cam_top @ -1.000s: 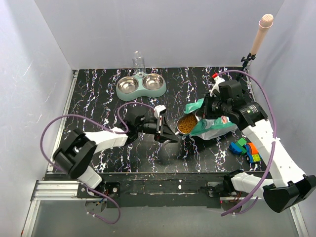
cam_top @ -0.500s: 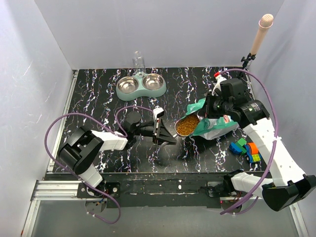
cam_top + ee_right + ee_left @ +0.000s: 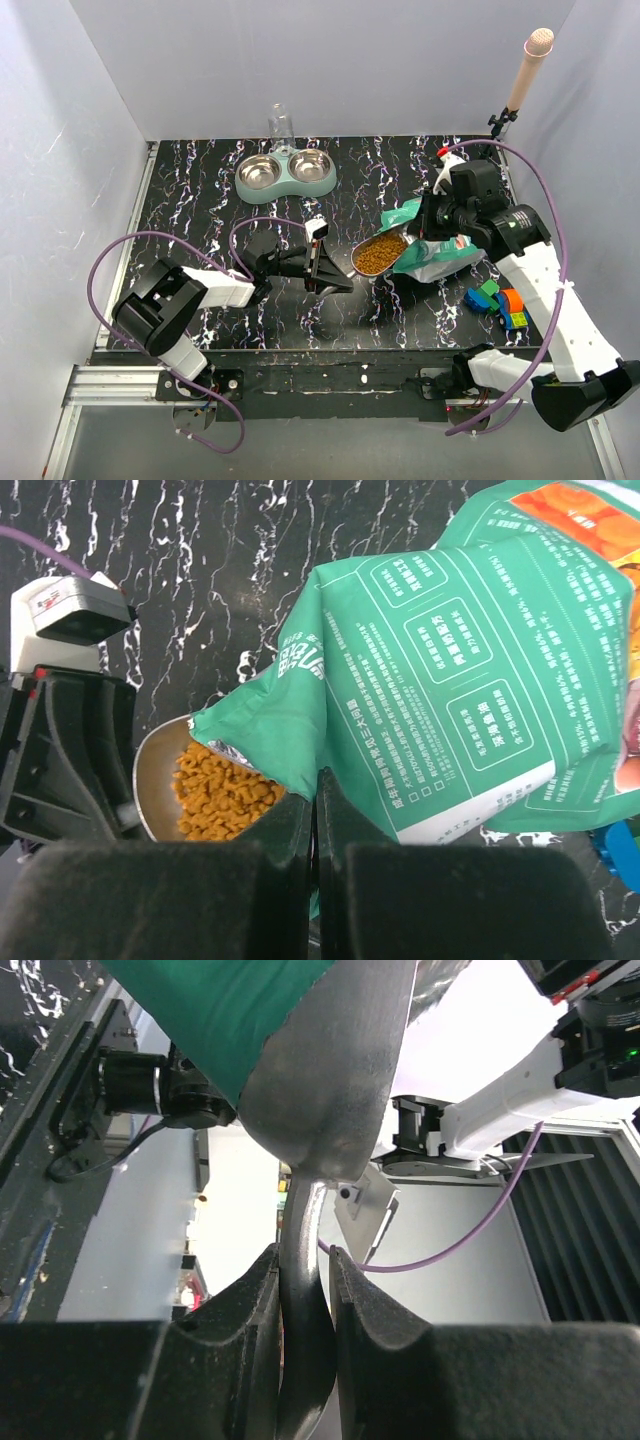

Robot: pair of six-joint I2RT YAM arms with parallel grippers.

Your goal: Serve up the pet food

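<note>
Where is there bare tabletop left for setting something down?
Bare table shows at the left, beside the double bowl, and along the near edge below the scoop. The right side is crowded: pet food bag, scoop, toy blocks.

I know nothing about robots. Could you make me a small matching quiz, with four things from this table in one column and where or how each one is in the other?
Things
1. scoop
2. pet food bag
3. double bowl
4. coloured blocks

Places or states
A. empty, at the far side of the table
B. pinched by the right gripper
C. lying near the table's right edge
D. held by the left gripper, loaded with kibble

Pairs: 1-D, 2-B, 3-A, 4-C
</note>
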